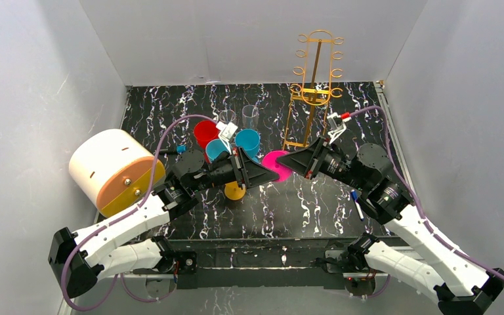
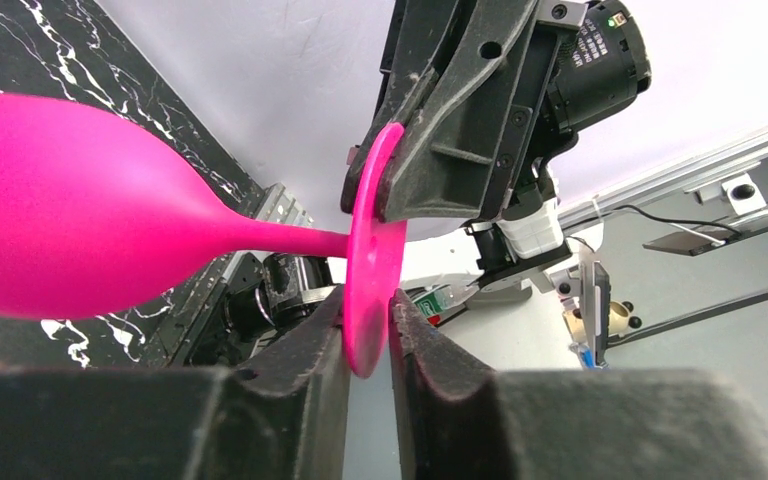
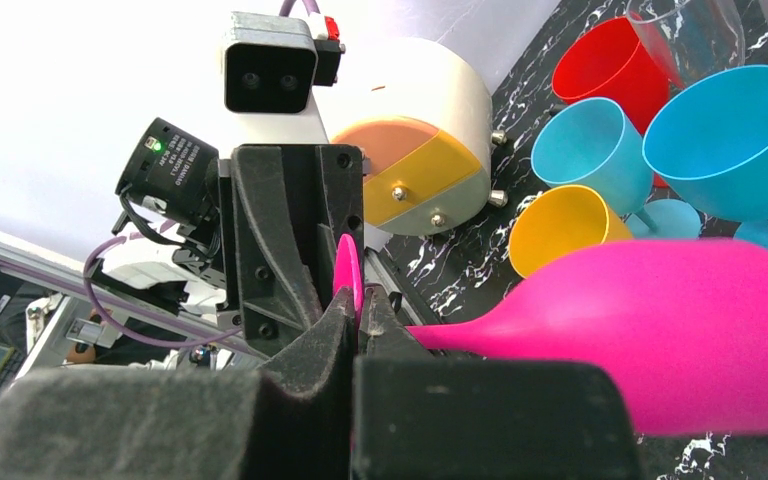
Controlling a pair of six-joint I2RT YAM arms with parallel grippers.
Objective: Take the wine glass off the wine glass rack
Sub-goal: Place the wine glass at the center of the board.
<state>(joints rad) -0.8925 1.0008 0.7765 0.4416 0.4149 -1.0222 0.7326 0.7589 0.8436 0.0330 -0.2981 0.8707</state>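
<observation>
A pink wine glass (image 1: 277, 164) is held upside down in the air over the middle of the table, away from the gold wire wine glass rack (image 1: 315, 92) at the back. No glass hangs on the rack's hooks. My right gripper (image 3: 360, 305) is shut on the edge of the glass's round foot (image 3: 348, 272). From the opposite side, my left gripper (image 2: 368, 325) straddles the same foot (image 2: 375, 270), with its fingers still slightly open. The bowl (image 2: 60, 210) points away from both grippers, toward the marbled tabletop.
Red (image 1: 205, 133), light blue (image 1: 216, 149), blue (image 1: 247, 141) and yellow (image 1: 235, 191) plastic goblets cluster left of centre, with clear glasses (image 1: 251, 115) behind them. A white drum with an orange and yellow face (image 1: 111, 167) sits at the left edge. A pen (image 1: 356, 203) lies at the right.
</observation>
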